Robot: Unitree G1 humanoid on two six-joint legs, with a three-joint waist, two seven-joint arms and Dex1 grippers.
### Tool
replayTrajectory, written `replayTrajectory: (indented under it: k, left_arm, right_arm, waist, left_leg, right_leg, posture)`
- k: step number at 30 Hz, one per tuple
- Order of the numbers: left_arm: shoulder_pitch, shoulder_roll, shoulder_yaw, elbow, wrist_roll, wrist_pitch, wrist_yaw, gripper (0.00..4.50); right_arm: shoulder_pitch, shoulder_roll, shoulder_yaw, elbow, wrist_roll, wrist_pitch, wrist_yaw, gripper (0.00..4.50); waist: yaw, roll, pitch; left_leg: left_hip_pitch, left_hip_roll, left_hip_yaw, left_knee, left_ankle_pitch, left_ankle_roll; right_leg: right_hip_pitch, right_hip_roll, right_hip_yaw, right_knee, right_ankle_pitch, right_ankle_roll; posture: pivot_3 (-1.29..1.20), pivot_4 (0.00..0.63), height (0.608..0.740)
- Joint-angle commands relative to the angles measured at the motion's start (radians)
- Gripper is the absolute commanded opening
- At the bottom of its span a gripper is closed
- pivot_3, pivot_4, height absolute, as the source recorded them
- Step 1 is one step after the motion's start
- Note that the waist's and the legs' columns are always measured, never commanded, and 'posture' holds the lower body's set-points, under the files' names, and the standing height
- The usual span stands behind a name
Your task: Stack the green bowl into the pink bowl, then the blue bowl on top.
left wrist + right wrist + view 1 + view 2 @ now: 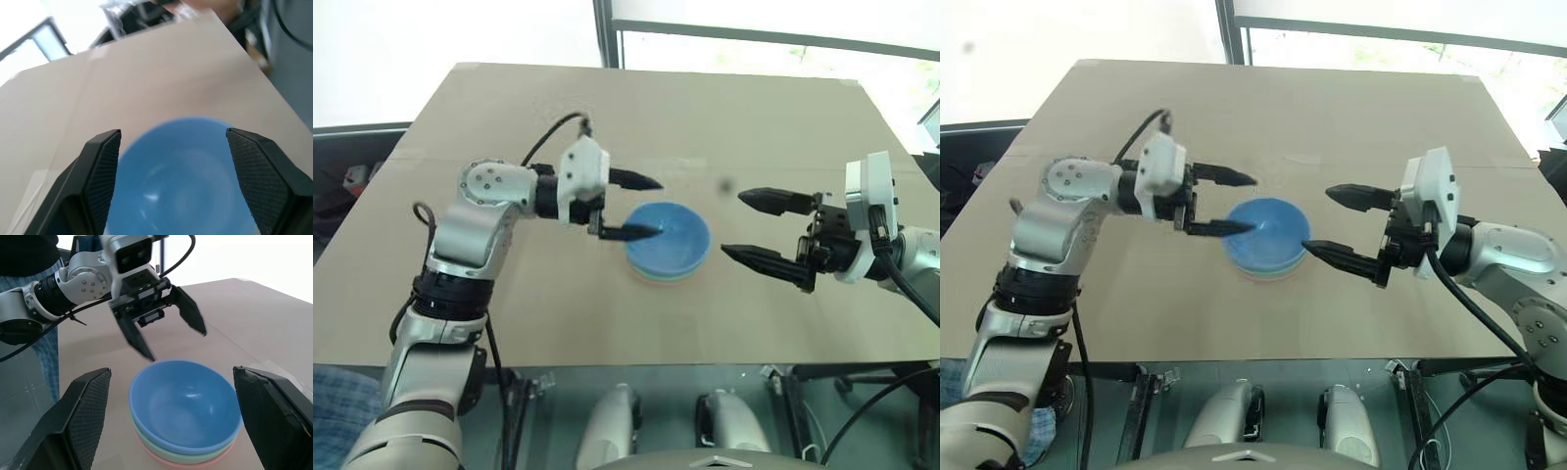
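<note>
Head views: blue bowl [669,238] nested on top of the green bowl [195,458] and pink bowl [161,458], the stack mid-table [509,117]; left gripper [651,208] jaws spread, empty, lower fingertip over the stack's left rim; right gripper [742,225] spread, empty, just right of the stack. Left wrist view: both pads apart, blue bowl between them, ungripped. Right wrist view: the three-bowl stack sits between its own wide-apart fingers, left gripper above the far rim.
</note>
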Motion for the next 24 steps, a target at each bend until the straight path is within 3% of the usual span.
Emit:
replayTrajectory:
  k: [1, 7, 13, 16, 21, 24]
  left_arm:
    - [0.05, 0.002, 0.102, 0.01, 0.021, 0.099, 0.198, 3.63]
    - [0.272, 0.041, 0.24, -0.074, 0.011, 0.101, 0.305, 3.63]
    - [0.479, 0.065, 0.333, -0.134, 0.007, 0.038, 0.321, 3.63]
    - [0.565, 0.064, 0.404, -0.183, -0.06, 0.085, 0.325, 3.63]
    - [0.698, 0.062, 0.445, -0.285, -0.102, 0.094, 0.329, 3.63]
    - [0.732, 0.055, 0.447, -0.308, -0.104, 0.074, 0.337, 3.63]
  right_arm:
    - [0.017, -0.013, -0.017, -0.006, -0.014, -0.034, 0.014, 4.2]
    - [0.106, -0.007, -0.044, 0.063, -0.092, -0.088, 0.032, 4.2]
    - [0.267, 0.02, -0.066, 0.2, -0.199, -0.238, 0.126, 4.2]
    - [0.343, 0.05, -0.091, 0.268, -0.245, -0.34, 0.174, 4.2]
    - [0.36, 0.04, -0.094, 0.346, -0.3, -0.411, 0.219, 4.2]
    - [0.358, 0.048, -0.078, 0.371, -0.32, -0.441, 0.241, 4.2]
  waist:
    - [-0.001, 0.0, 0.0]
    - [-0.002, 0.0, 0.0]
    - [0.009, 0.0, -0.001]
    - [0.006, -0.001, -0.001]
    - [-0.002, 0.0, -0.001]
    - [-0.002, 0.001, -0.001]
  left_leg:
    - [0.0, 0.0, 0.0, 0.0, 0.0, 0.0]
    - [0.001, 0.0, 0.001, -0.002, 0.0, 0.0]
    - [0.001, 0.0, 0.001, -0.001, 0.0, 0.0]
    - [0.003, 0.0, 0.002, -0.001, 0.0, 0.0]
    - [0.007, 0.0, 0.004, -0.001, 0.0, 0.0]
    - [0.019, 0.001, 0.004, -0.004, 0.0, 0.0]
  right_leg:
    - [0.0, 0.0, 0.0, 0.0, 0.0, 0.0]
    - [0.0, 0.0, 0.001, 0.0, 0.0, 0.0]
    - [0.001, -0.001, 0.0, -0.002, 0.0, 0.0]
    - [0.002, -0.001, 0.001, -0.001, 0.0, 0.0]
    - [0.004, -0.001, 0.004, -0.001, 0.0, 0.0]
    - [0.015, -0.001, 0.004, -0.002, -0.001, -0.001]
  posture:
    - [0.0, 0.15, 0.74]
    - [0.0, 0.15, 0.74]
    - [0.0, 0.15, 0.74]
    - [0.0, 0.15, 0.74]
    - [0.0, 0.15, 0.74]
    - [0.0, 0.15, 0.74]
